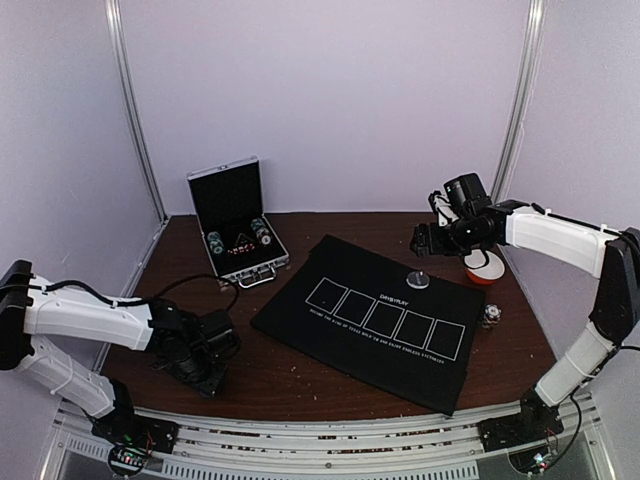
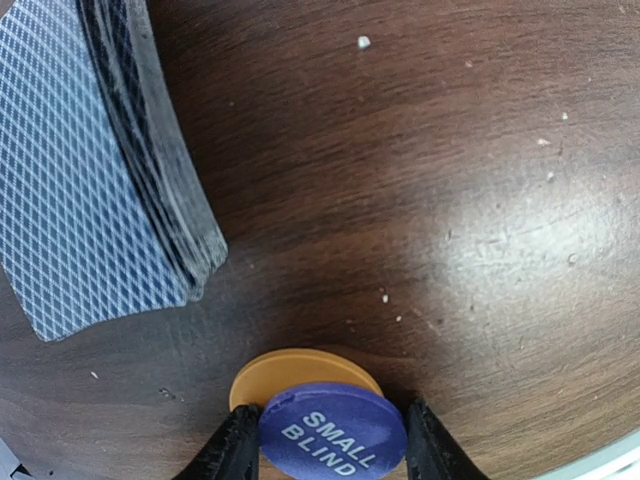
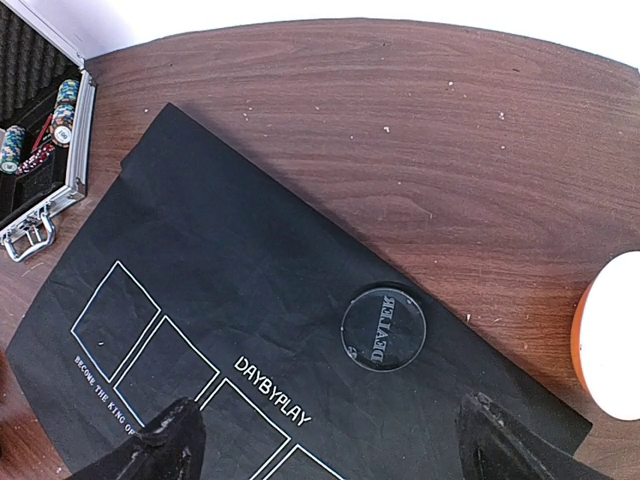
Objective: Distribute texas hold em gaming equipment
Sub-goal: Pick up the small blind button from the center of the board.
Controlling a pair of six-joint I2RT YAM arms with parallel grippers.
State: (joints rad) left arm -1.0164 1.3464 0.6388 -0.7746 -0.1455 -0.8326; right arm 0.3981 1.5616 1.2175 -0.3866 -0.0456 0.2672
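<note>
In the left wrist view my left gripper [image 2: 333, 445] is shut on a purple button marked SMALL BLIND [image 2: 333, 430], with a finger touching each side. The purple button partly overlaps an orange button [image 2: 290, 368] lying on the wood table. A fanned stack of blue-grey-backed cards [image 2: 90, 170] lies to the upper left. My right gripper [image 3: 335, 440] is open and empty above the black mat [image 3: 200, 230], near a dark DEALER button [image 3: 383, 328] on the mat's far edge. In the top view the left gripper [image 1: 210, 358] is low at the near left and the right gripper [image 1: 425, 240] is at the far right.
An open metal case [image 1: 235, 225] with poker chips [image 3: 65, 100] stands at the back left. An orange-and-white bowl [image 1: 484, 268] sits beside the mat's right corner, and a small shiny object stands on the table in front of it.
</note>
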